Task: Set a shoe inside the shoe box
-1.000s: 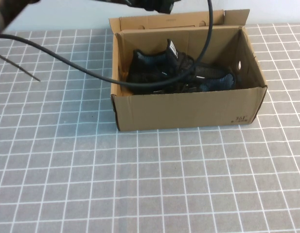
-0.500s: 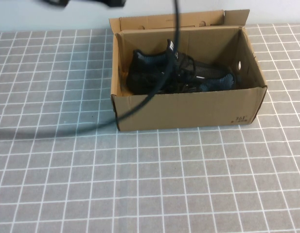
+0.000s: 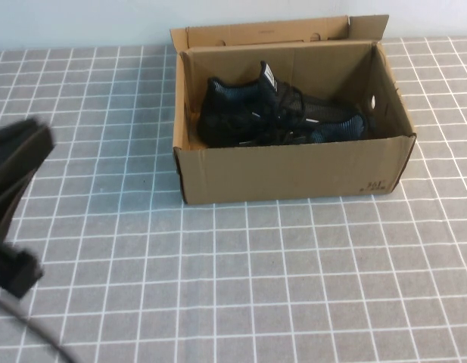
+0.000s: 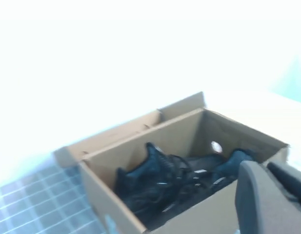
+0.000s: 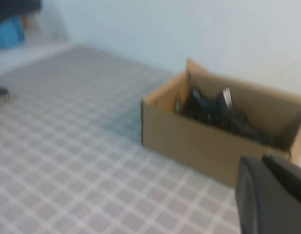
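Black knit lace-up sneaker (image 3: 278,113) lay inside the open brown corrugated cardboard shoe box (image 3: 294,170), at 12 o'clock on the grey grid-patterned table (image 3: 256,287). Left gripper (image 3: 14,204) sat at 9 o'clock, well apart from box; jaw state can't tell. Right gripper (image 5: 272,195) only partly visible, jaws can't tell.

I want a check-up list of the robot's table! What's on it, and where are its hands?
Surface: grey table with white grid lines.
Job's things: black shoe lies inside the open brown shoe box; lid flap up at the back.
Clutter: nothing seen.
Hands: left hand is off the box, near the table's left edge, fingers unclear; right hand is away from the box, fingers unclear.
Cables: thin dark cable at the lower left corner.
Surroundings: plain pale wall behind.
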Robot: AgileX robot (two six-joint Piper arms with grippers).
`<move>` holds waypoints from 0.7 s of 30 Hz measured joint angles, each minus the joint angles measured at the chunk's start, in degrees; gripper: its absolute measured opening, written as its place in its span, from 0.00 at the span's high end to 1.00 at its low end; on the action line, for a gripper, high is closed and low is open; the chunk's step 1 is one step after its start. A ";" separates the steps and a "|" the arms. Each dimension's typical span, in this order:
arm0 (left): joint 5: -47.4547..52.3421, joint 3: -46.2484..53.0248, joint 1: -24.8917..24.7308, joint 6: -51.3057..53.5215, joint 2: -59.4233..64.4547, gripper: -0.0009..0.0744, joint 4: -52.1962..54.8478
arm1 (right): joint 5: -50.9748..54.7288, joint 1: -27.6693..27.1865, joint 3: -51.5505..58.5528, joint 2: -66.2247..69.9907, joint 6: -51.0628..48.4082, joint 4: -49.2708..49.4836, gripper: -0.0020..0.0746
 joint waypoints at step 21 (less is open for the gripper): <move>-26.38 37.52 0.00 -0.03 -17.81 0.99 -1.59 | -55.67 0.00 40.62 -0.20 -0.92 8.06 0.99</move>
